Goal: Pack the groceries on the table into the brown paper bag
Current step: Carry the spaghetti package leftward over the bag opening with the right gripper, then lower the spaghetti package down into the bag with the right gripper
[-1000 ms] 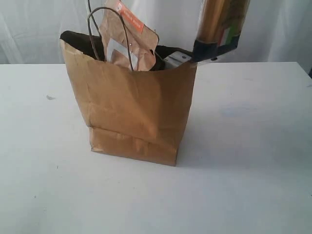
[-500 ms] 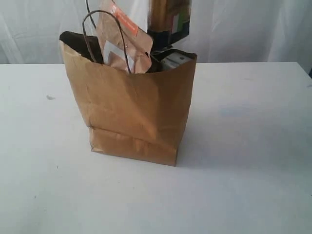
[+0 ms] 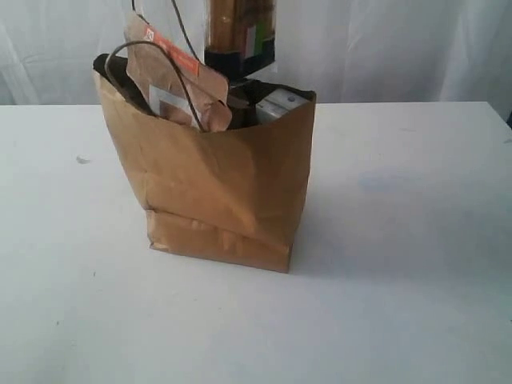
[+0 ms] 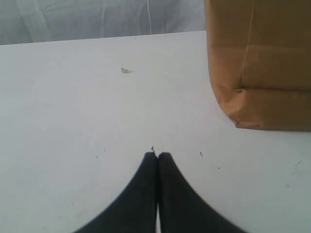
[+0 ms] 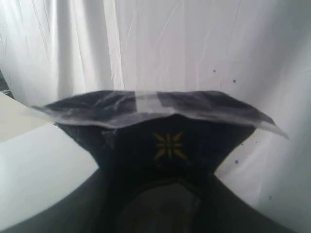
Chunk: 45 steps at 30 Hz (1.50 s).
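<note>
The left gripper [image 4: 156, 155] is seen as two smooth matte-black fingers tapering to rounded tips; the right gripper [image 5: 158, 187] is shown only as dark, blurred, broad shapes

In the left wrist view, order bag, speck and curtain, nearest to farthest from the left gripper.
1. brown paper bag, standing just off the left gripper.
2. speck, farther out on the table.
3. white curtain, beyond the table's edge.

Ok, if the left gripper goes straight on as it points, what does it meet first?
Way looks free: only bare table ahead of the left gripper; the brown paper bag stands off to one side. Depth unclear.
</note>
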{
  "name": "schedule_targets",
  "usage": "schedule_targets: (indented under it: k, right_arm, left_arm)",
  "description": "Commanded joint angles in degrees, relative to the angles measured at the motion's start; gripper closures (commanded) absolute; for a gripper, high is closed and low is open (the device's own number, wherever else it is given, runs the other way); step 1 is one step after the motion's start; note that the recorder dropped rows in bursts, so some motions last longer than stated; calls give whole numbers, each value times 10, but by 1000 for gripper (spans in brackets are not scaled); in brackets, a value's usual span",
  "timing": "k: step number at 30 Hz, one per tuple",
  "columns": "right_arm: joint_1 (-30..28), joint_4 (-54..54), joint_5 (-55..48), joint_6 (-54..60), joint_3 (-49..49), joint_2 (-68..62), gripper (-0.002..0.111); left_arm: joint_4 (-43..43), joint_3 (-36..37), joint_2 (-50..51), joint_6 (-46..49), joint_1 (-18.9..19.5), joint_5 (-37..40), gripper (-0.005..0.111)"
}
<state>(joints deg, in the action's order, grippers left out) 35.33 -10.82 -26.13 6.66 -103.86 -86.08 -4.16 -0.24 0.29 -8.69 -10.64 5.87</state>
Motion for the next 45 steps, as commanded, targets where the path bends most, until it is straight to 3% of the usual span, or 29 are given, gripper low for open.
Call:
schedule_targets:
  k: [1, 15, 45]
  right_arm:
    - [3, -14, 60, -24, -10, -1, 108]
    - [3, -7, 40, -77, -10, -40, 108]
    - [0, 149, -8, -135, -54, -26, 108]
  left_arm:
    - [2, 2, -3, 2, 2, -3, 107]
    - [2, 2, -3, 2, 2, -3, 107]
    - [2, 2, -3, 2, 2, -3, 107]
